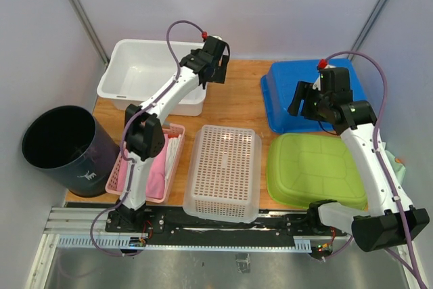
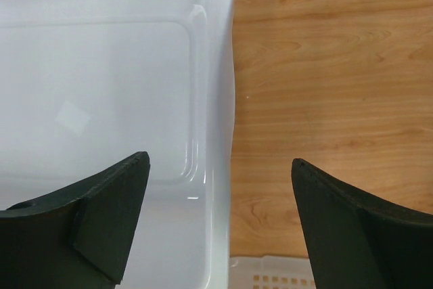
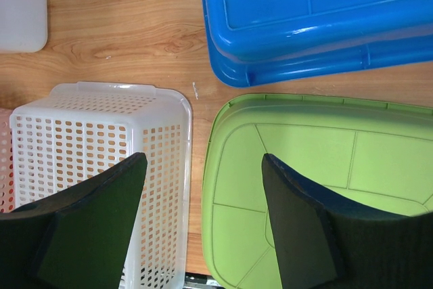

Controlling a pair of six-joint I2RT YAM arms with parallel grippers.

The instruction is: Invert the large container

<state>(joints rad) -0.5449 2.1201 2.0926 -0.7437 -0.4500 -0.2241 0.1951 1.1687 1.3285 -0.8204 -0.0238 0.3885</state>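
Note:
The large white container (image 1: 135,72) stands upright and empty at the back left of the table. My left gripper (image 1: 214,67) hangs open above its right rim. In the left wrist view the rim (image 2: 220,99) runs between the two fingers, with the gripper (image 2: 220,164) straddling it from above, one finger over the tub's inside and the other over the wood. My right gripper (image 1: 302,101) is open and empty, raised above the table's right middle. In its wrist view the right gripper (image 3: 203,157) hovers over the gap between the white basket and the green tub.
A blue tub (image 1: 311,96) and a green tub (image 1: 314,170) lie upside down on the right. A white perforated basket (image 1: 225,170) lies upside down in the front middle. A pink basket (image 1: 159,167) holds pink cloth at the front left. A black bin (image 1: 61,147) stands on the table's left edge.

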